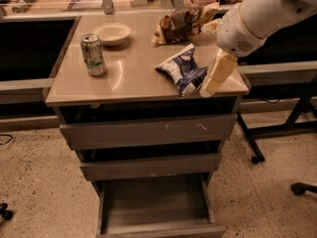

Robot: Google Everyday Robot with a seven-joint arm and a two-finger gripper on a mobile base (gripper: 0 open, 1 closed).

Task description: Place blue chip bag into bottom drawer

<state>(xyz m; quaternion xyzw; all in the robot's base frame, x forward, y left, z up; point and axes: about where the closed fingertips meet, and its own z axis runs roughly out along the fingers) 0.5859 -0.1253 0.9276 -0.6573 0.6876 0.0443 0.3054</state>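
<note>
**A:** Gripper position?

**B:** The cream-coloured gripper (214,78) hangs from the white robot arm (257,14) at the right edge of the tan counter top (129,78), close to the front right corner. It points down, tilted slightly left. Open or closed: can't tell from this view.

**A:** And the bag?

**B:** The small wrinkled dark blue foil chip bag (182,71), with white patches, lies flat on the right half of the counter, near the front edge. The gripper's tip overlaps its right end in view. Can't tell if they touch.

**A:** Drawer state?

**B:** The deep grey metal bottom drawer (153,202) is pulled out, with its bare grey inside showing. Above it, the shallow grey top drawer (148,131) and the shallow grey middle drawer (151,165) each stick out a little. The top one has a scuffed front.

**A:** What else is on top?

**B:** A green-and-white soda can (93,54) stands upright toward the left edge. A shallow white bowl (112,33) sits just behind it, toward the back edge. A crumpled brown-and-yellow snack bag (181,24) lies at the back edge, right of centre, behind the blue bag and apart from it.
</note>
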